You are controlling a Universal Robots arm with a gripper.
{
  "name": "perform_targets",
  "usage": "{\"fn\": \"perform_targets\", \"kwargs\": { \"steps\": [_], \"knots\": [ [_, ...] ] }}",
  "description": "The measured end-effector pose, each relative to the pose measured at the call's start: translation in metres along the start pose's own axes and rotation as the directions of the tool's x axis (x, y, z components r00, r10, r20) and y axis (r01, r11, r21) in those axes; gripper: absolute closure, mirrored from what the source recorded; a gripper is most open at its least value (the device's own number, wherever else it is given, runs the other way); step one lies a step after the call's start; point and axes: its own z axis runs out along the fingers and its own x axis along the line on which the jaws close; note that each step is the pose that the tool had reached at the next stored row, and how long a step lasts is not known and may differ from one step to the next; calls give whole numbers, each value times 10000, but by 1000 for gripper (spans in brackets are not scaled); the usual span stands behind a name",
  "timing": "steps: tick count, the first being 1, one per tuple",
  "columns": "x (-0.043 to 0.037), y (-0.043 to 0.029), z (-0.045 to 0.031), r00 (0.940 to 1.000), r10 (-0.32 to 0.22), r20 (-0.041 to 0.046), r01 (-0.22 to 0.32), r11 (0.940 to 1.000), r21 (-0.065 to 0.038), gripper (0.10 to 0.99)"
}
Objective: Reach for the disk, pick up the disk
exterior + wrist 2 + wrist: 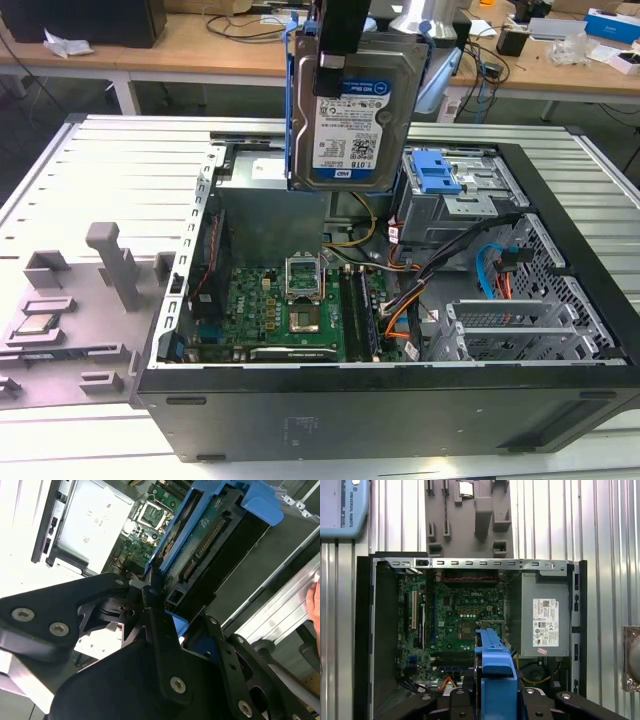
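The disk (350, 120), a silver hard drive with a white-and-blue label and a blue frame, hangs upright in the air above the open computer case (380, 405). My gripper (335, 80) is shut on its upper part, one black finger lying across the label. In the second wrist view the disk (205, 535) shows its green circuit-board side and blue frame, clamped between the gripper (157, 597) fingers. In the first wrist view the disk's blue frame edge (495, 667) rises from the gripper (492, 700), with the case far below.
The case lies on its side on a slatted metal table (130, 160), showing its motherboard (290, 310), a power supply (545, 620) and a drive bay with a blue latch (435, 172). A grey moulded tray (80, 300) holding a small silver chip (35, 323) lies at the exterior view's left.
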Motion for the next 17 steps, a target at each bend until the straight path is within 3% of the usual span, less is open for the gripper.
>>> {"fn": "perform_targets", "kwargs": {
  "steps": [17],
  "knots": [
    [241, -3, 0, 10000, 0, 0, 0, 10000, 0, 722]
  ]
}}
